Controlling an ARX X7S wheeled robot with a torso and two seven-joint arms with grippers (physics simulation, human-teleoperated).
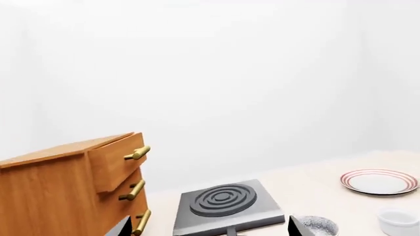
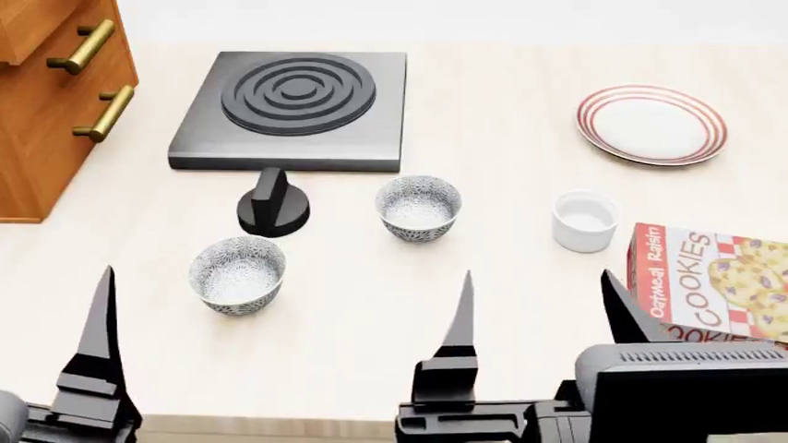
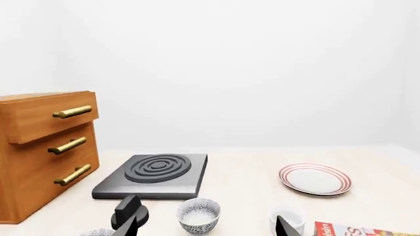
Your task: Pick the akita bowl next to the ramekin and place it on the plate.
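Reaching out from the table's near edge, the wide-open right claw (image 2: pixel 536 309) should drop over the bowl (image 2: pixel 419 208) just left of the ramekin (image 2: pixel 584 221), not its twin (image 2: pixel 238 273) nearer the empty, wide-open left claw (image 2: pixel 277 332).

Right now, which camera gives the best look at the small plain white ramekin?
The head view: the small plain glossy white ramekin shows whole from above, between the grey-patterned bowl and the cookie box. The left wrist view cuts it at the picture's edge; in the right wrist view a finger partly hides it.
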